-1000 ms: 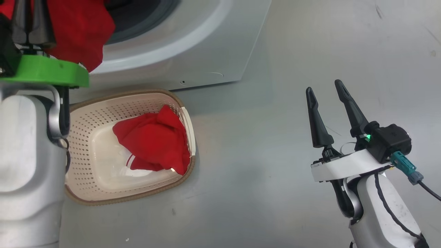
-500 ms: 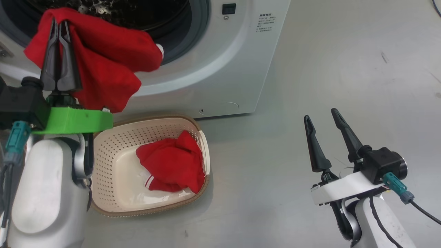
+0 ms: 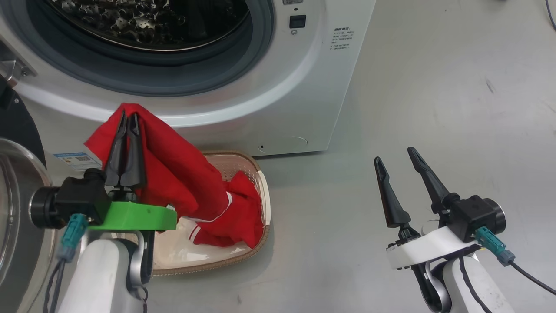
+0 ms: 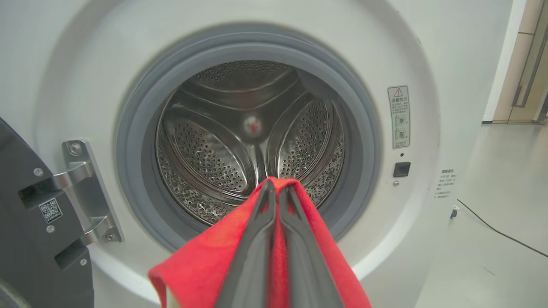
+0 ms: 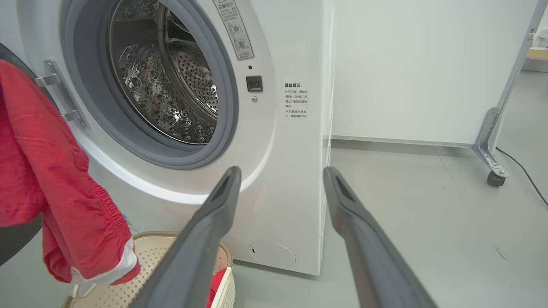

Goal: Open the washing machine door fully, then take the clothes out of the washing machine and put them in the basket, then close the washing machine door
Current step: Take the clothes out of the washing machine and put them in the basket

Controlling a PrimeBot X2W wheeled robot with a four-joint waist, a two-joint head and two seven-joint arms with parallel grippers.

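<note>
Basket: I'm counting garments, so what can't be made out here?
- Head view: left half of basket behind left hand and held red garment.
- Count of basket pile: folds overlap.
- Head view: washing machine door cut by left edge.
- Text on printed label: too small.

- Pale grey floor (image 3: 434, 87), smooth and faintly glossy, marked with a few dark scuffs and specks.
- Plain white panel wall (image 5: 419, 64) in the right wrist view, evenly lit, meeting the floor along a straight edge.
- Metal bracket leg (image 5: 488, 128) at that panel's right end, ending in a small dark caster (image 5: 496, 178) on the floor.
- Thin black cable (image 5: 524, 173) trailing across the floor just beside the caster.
- Beige door frame (image 4: 505, 105) at the far right of the left wrist view.
- Soft, diffuse light; pale sheen on the floor.
</note>
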